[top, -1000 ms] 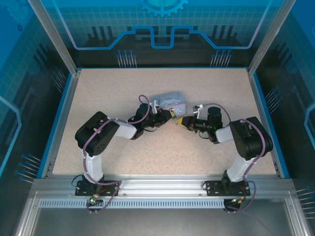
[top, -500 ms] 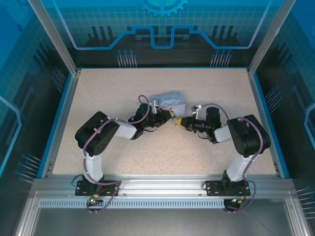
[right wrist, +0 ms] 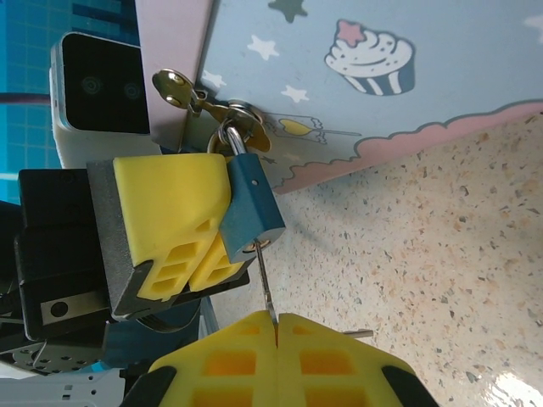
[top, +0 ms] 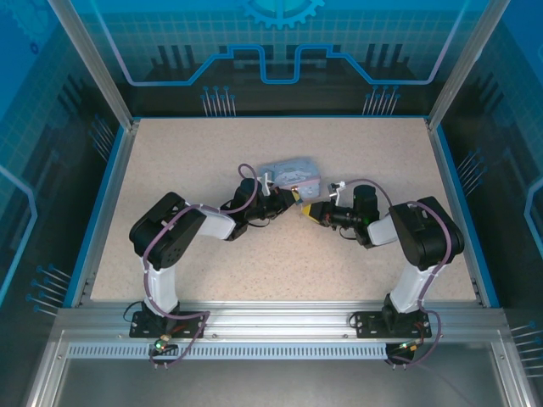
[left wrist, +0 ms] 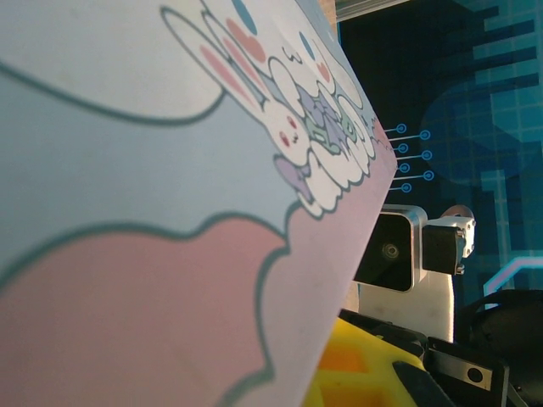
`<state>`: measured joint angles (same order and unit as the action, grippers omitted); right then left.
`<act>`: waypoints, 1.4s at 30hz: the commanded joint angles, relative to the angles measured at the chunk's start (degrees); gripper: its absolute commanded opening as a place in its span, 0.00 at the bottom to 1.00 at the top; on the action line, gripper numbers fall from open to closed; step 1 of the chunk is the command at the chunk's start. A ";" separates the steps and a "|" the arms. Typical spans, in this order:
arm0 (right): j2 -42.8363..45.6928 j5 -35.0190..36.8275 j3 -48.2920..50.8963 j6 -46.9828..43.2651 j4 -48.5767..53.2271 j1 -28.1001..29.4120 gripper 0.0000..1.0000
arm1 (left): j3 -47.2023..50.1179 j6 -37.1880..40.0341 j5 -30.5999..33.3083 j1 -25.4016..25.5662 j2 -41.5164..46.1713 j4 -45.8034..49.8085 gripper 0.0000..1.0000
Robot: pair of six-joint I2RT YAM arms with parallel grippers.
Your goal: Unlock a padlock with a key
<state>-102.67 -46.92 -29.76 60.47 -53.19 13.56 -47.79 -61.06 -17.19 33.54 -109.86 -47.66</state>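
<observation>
From above, we see the speckled bench (top: 339,254) brightly and evenly lit, with only faint, soft shadows beneath the arms. The enclosure walls around it stay dim and deep blue. In the left wrist view the tin (left wrist: 127,212) sits so close that its cartoon print looks soft, while the far right background is dark. The right wrist view is crisp on the padlock (right wrist: 250,208). Its near yellow fingers (right wrist: 221,356) blur slightly, and a pale glare marks the bench's near right corner.
</observation>
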 commanded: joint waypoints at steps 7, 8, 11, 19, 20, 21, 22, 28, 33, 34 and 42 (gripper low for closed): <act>1.63 1.32 -0.46 1.36 -3.48 -0.28 0.00 | 0.36 3.91 -2.94 2.02 -0.55 -1.30 0.00; 1.09 1.09 -0.23 2.17 -4.37 -0.36 0.00 | 0.54 3.05 -3.19 1.97 -1.12 -3.48 0.00; -0.69 0.84 0.84 6.16 -9.65 -0.42 0.00 | 0.44 1.30 -3.51 2.07 -2.02 -7.11 0.00; -1.64 1.02 0.84 7.52 -11.03 -0.52 0.00 | 0.17 1.99 -3.64 2.24 -0.62 -5.58 0.00; -1.27 1.26 0.83 6.67 -9.97 -0.51 0.00 | 0.20 2.11 -3.55 2.23 -0.53 -5.10 0.00; -0.46 1.70 0.52 5.29 -7.79 -0.54 0.00 | 0.24 2.26 -3.46 2.26 -0.46 -4.96 0.00; 0.36 2.31 0.45 3.62 -5.70 -0.44 0.00 | 0.24 2.25 -3.45 2.31 -0.35 -4.75 0.00; 9.76 8.83 -3.94 -13.27 20.53 2.00 0.00 | -0.77 2.61 -2.46 2.46 1.01 0.23 0.00; 11.58 10.44 -4.68 -15.73 24.75 2.52 0.00 | -1.77 1.71 -1.63 2.92 1.41 1.95 0.00; 11.32 10.54 -4.74 -15.83 24.97 2.52 0.00 | -1.83 1.33 -1.49 2.99 1.29 1.75 0.00; 10.28 10.68 -3.86 -15.26 22.33 2.66 0.00 | -2.34 -0.47 -1.18 3.58 1.05 1.05 0.00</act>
<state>-92.36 -37.69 -32.47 46.81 -29.34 15.49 -48.51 -60.99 -15.57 35.00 -110.08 -46.59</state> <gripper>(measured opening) 0.057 0.091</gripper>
